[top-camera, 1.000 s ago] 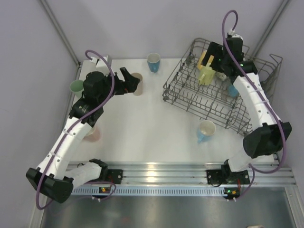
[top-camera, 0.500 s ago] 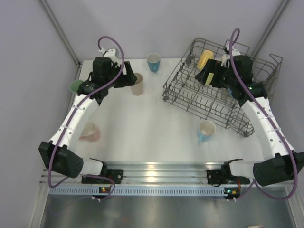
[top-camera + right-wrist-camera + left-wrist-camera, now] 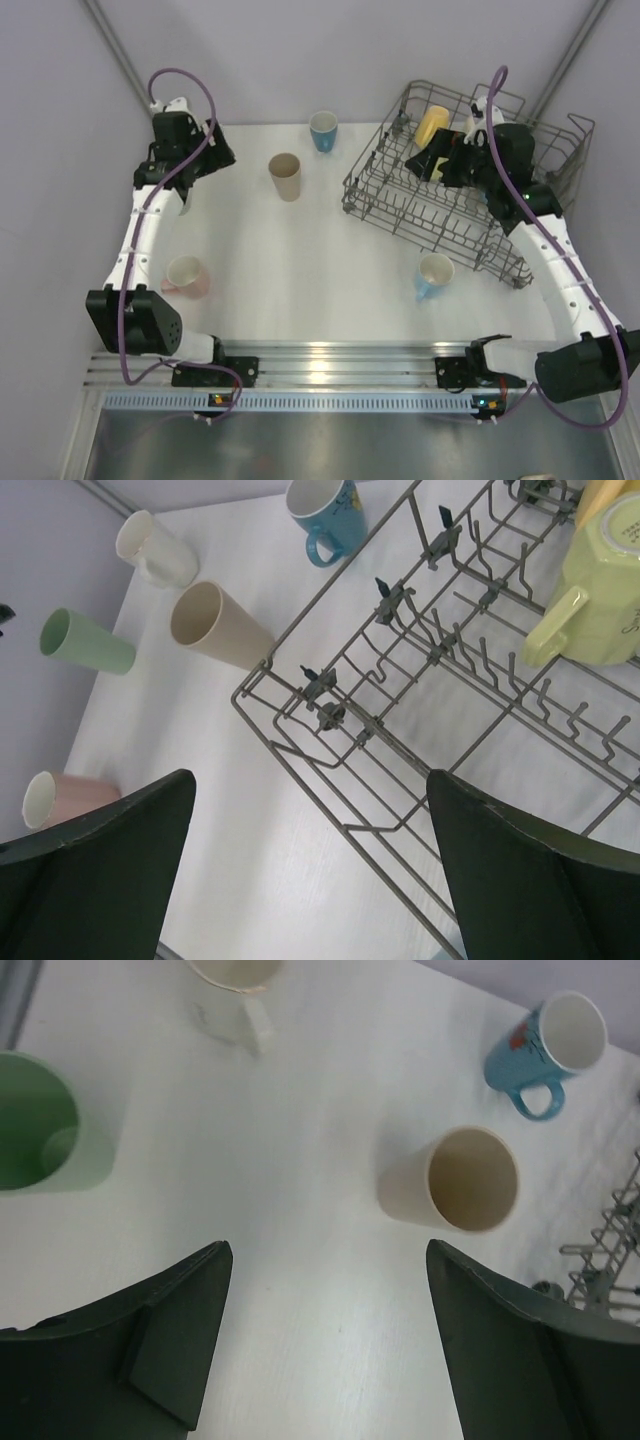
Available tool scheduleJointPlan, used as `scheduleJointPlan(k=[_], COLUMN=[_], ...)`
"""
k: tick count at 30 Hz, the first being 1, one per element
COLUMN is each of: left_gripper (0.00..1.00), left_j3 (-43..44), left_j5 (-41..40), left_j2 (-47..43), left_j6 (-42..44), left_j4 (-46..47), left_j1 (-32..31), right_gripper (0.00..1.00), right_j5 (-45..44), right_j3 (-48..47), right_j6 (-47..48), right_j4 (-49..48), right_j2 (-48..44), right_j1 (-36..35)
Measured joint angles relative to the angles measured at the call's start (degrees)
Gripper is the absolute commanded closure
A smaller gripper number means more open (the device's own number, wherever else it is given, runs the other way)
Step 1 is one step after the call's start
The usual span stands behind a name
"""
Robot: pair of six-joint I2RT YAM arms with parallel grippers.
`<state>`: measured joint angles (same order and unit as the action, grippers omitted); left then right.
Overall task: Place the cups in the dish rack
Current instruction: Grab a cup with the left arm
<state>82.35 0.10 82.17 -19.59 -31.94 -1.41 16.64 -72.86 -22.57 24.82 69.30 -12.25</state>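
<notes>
My left gripper (image 3: 214, 152) (image 3: 328, 1252) hovers open over bare table at the far left, nothing between its fingers. Ahead of it stand a beige tumbler (image 3: 462, 1180) (image 3: 286, 176), a blue mug (image 3: 556, 1038) (image 3: 323, 130), a mint green tumbler (image 3: 40, 1125) and a cream mug (image 3: 236, 990). My right gripper (image 3: 434, 165) (image 3: 310, 777) is open above the grey wire dish rack (image 3: 440, 215) (image 3: 400, 670). A lime mug (image 3: 600, 590) lies in the rack, with a yellow cup (image 3: 432, 124) behind it.
A pink cup (image 3: 187, 277) (image 3: 58, 796) stands at the near left of the table. A light blue mug with a cream inside (image 3: 434, 275) sits just in front of the rack. Metal rails run along the near edge, and grey walls close the left and back.
My left arm has swung away from the beige tumbler toward the far-left corner, empty. My right gripper has drawn back slightly from the mug lying in the rack.
</notes>
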Motion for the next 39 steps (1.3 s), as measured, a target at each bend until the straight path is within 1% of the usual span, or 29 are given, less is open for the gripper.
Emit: scheduleJointPlan(k=[4, 6, 9, 11, 13, 14, 15, 17, 21, 25, 27, 33, 39], left_gripper=[0.22, 0.22, 0.21, 0.18, 0.18, 0.19, 0.22, 0.22, 0.22, 0.28, 0.29, 0.3, 0.3], left_j3=[1.81, 1.75, -0.55, -4.85, -7.89, -9.16, -10.19, -12.17, -17.49, -23.98, -26.08, -29.2, -29.31], left_j5=[-2.62, -5.33, -10.16, -14.53, -16.96, -17.73, -18.01, -17.2, -12.9, -11.54, -11.45, -11.56, -12.92], left_j2=[1.4, 1.75, 0.74, -2.05, -4.87, -6.43, -7.93, -11.34, -16.22, -16.98, -16.9, -18.1, -19.23], left_j6=[-3.93, -6.03, -9.22, -11.93, -13.77, -14.62, -15.39, -17.05, -20.26, -20.55, -19.76, -18.95, -17.73], left_j4=[0.04, -0.24, -0.31, -0.63, -1.44, -2.19, -2.78, -2.91, -2.62, -3.87, -5.07, -6.62, -7.61], left_j1=[6.29, 8.52, 9.11, 8.81, 8.74, 8.76, 8.76, 8.87, 8.83, 8.83, 8.79, 8.79, 8.7], right_gripper=[0.01, 0.01, 0.0, 0.01, 0.01, 0.01, 0.01, 0.01, 0.01, 0.01, 0.01, 0.01, 0.01], right_j5=[1.31, 1.75, 2.16, 2.54, 2.8, 2.95, 3.08, 3.41, 4.11, 4.39, 4.48, 4.5, 4.48], right_j3=[1.88, 2.38, 2.8, 2.86, 3.15, 3.34, 3.61, 4.13, 4.85, 5.53, 6.05, 6.88, 7.28], right_j6=[-0.63, -0.85, -1.07, -1.05, -1.05, -1.05, -1.07, -1.07, -1.49, -1.64, -1.66, -1.68, -1.7], right_j4=[-1.44, -1.86, -2.38, -2.6, -2.95, -2.99, -3.17, -3.39, -3.93, -4.09, -4.17, -4.07, -4.11], right_j2=[-0.94, -1.05, -1.07, -1.07, -1.2, -1.25, -1.33, -1.42, -1.46, -1.95, -2.36, -3.37, -3.72], right_j1=[0.0, -0.02, -0.02, -0.02, -0.09, -0.11, -0.13, -0.13, -0.15, -0.46, -0.5, -0.85, -0.87])
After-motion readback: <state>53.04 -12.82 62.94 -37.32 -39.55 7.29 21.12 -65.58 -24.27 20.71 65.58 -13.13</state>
